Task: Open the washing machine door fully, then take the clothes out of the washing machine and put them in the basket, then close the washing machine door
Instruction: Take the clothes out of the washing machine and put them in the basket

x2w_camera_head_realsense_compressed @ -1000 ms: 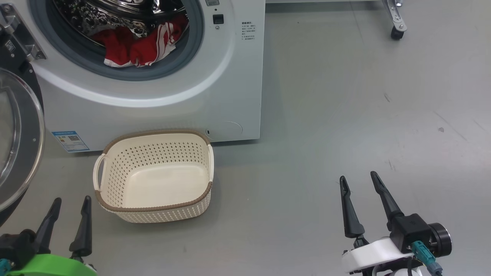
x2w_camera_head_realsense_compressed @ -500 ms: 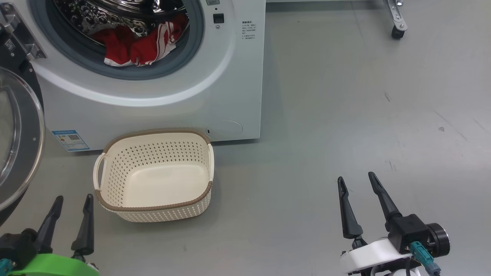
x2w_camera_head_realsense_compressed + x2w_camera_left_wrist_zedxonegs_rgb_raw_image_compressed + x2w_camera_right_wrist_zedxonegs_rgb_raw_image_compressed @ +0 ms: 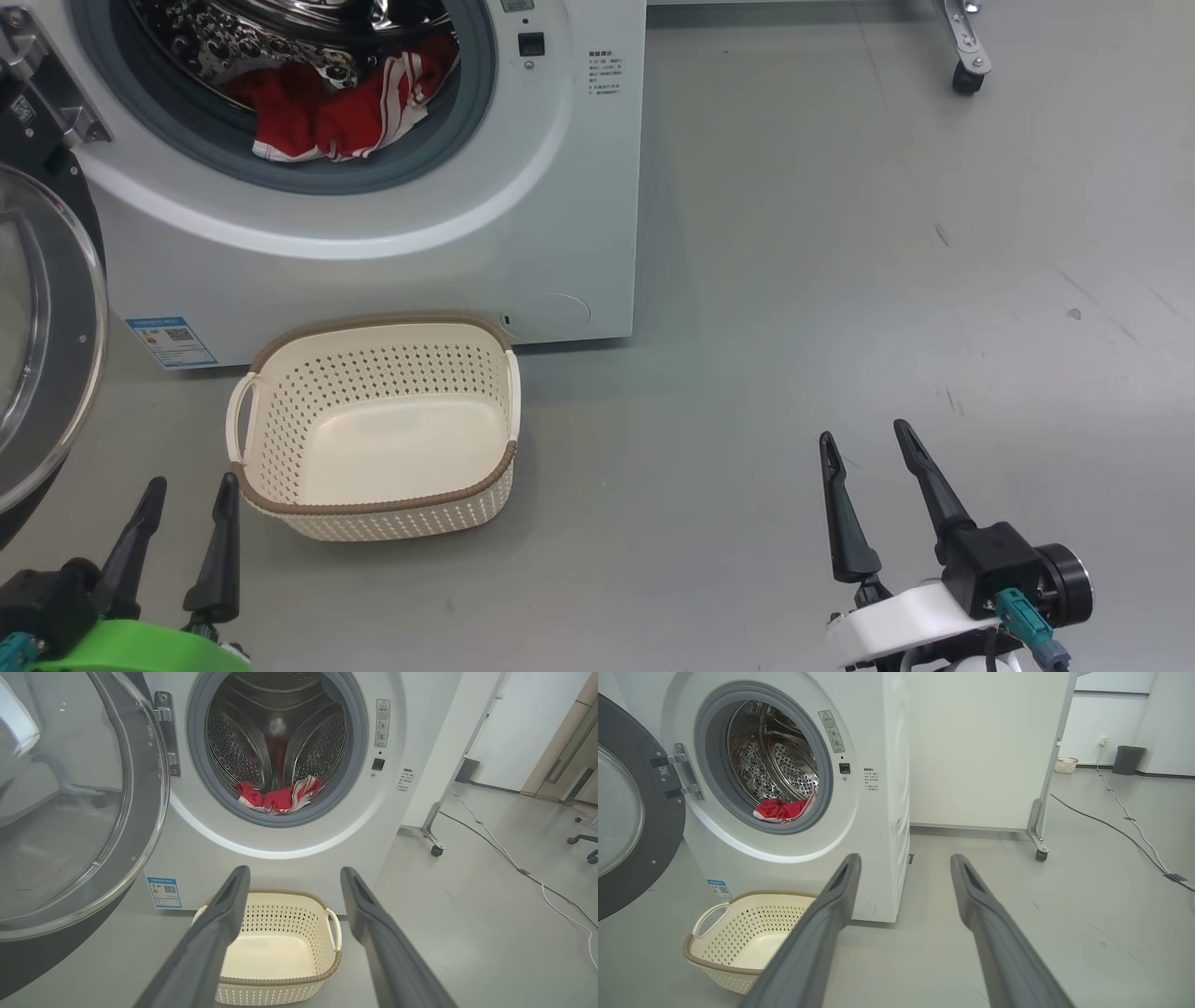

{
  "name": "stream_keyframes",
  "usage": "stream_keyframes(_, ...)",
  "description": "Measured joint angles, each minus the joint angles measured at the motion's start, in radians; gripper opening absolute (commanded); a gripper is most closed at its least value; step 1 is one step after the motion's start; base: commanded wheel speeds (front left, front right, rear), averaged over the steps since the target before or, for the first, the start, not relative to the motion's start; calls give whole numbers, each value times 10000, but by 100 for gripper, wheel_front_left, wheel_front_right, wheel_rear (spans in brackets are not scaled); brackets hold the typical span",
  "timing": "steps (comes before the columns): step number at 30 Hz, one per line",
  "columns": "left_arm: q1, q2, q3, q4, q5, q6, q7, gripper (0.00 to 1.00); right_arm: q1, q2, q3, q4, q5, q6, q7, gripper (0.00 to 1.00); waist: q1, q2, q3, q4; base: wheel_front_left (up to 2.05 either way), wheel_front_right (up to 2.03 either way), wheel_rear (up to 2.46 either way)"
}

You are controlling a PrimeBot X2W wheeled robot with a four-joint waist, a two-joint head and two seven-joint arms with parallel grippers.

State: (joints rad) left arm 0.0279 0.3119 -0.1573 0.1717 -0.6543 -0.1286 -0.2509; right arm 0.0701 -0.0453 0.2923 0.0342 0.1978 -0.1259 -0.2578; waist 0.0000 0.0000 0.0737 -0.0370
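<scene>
The white washing machine point(image 3: 523, 215) stands with its door point(image 3: 42, 355) swung wide open to the left, glass bowl facing out. Red clothes point(image 3: 327, 117) with white stripes lie at the drum's front lip, also seen as clothes point(image 3: 278, 799) and clothes point(image 3: 782, 809). The cream basket point(image 3: 509, 411) sits empty on the floor before the machine. My left gripper point(image 3: 191, 490) is open low at the basket's left corner. My right gripper point(image 3: 864, 439) is open over bare floor, well right of the basket. Both hold nothing.
Grey floor spreads to the right of the machine. A wheeled frame leg point(image 3: 962, 56) stands at the back right, and a cable point(image 3: 1134, 826) runs across the floor beyond it. The open door point(image 3: 70, 812) takes up the space on the left.
My left gripper has shifted a little to the right, toward the basket's corner. The right gripper has drifted slightly left. Nothing else has moved.
</scene>
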Motion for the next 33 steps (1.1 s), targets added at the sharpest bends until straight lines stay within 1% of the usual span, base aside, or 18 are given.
stream_keyframes(8,35,6,-113,-265,-132,0,-2,100,-1,0,0,35,0,0,0,100,0,0,-12,7,30,-30,0)
stream_keyframes(17,41,36,-104,-305,-205,0,-4,100,-1,0,0,54,0,0,0,100,0,0,-28,48,65,-65,0)
stream_keyframes(33,154,161,-196,-393,-228,-2,-10,100,0,0,33,151,8,0,0,100,1,0,-80,98,113,-113,0)
